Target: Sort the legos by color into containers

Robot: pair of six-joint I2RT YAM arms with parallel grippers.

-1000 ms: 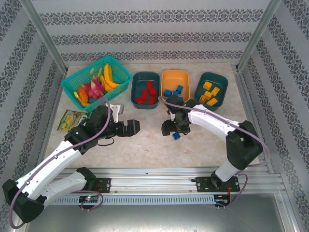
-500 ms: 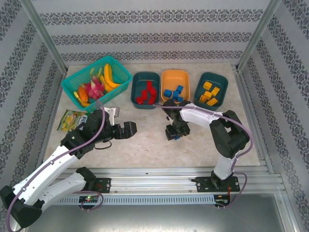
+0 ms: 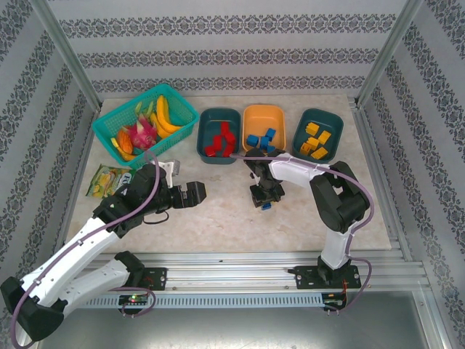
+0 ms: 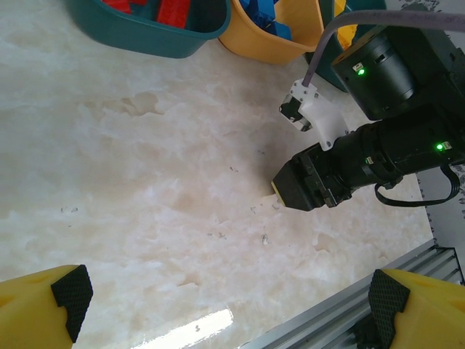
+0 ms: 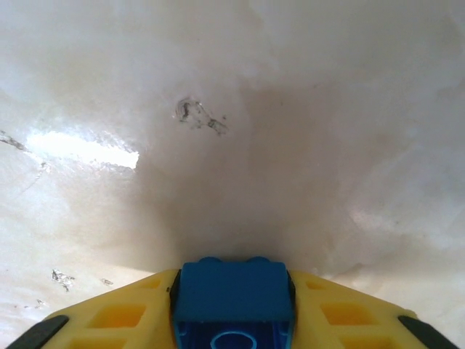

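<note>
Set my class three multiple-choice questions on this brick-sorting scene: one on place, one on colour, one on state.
1. Where do the red bricks lie? A. left teal tub B. orange tub C. right teal tub
2. What colour is the brick in the right hand? A. red B. blue C. yellow
3. How is the left hand? A. open, empty B. shut on a brick C. shut, empty
1 A: red pieces sit in that tub. 2 B: a blue brick shows between its fingers. 3 A: its fingers stand wide apart, nothing between.

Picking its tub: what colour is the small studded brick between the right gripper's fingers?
Blue; the studded brick shows best in the right wrist view.
</note>
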